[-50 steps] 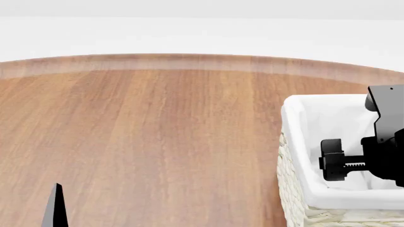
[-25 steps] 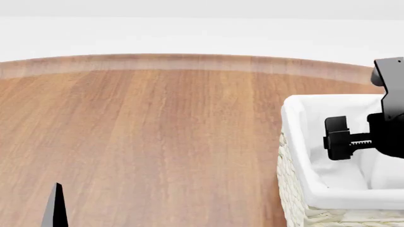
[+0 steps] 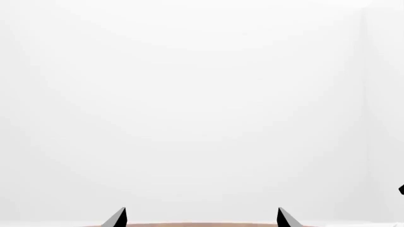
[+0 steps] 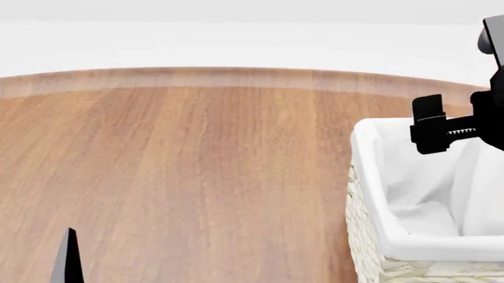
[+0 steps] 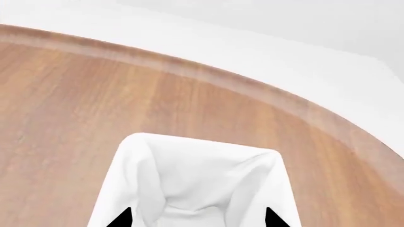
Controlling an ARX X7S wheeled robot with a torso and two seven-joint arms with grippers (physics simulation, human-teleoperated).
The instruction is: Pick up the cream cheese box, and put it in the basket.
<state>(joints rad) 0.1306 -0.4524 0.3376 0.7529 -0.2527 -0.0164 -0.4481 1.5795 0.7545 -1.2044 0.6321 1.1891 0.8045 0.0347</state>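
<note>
The basket (image 4: 370, 194), cream-white wicker with a white cloth liner, stands at the right of the wooden table. My right gripper (image 4: 429, 125) hangs above the basket's far rim, open and empty. In the right wrist view its fingertips (image 5: 121, 218) stand wide apart over the white liner (image 5: 196, 165). My left gripper (image 3: 202, 220) is open and empty; only one finger (image 4: 69, 256) shows at the head view's lower left. The cream cheese box is not in view in any frame; only white cloth shows inside the basket.
The round wooden table (image 4: 197, 165) spreads left of the basket, with its far edge (image 4: 236, 73) against a white background. The left wrist view shows mostly white wall above the table's edge (image 3: 202, 225).
My right gripper has risen out of the basket, moving up and to the right. The left finger and the basket have not moved.
</note>
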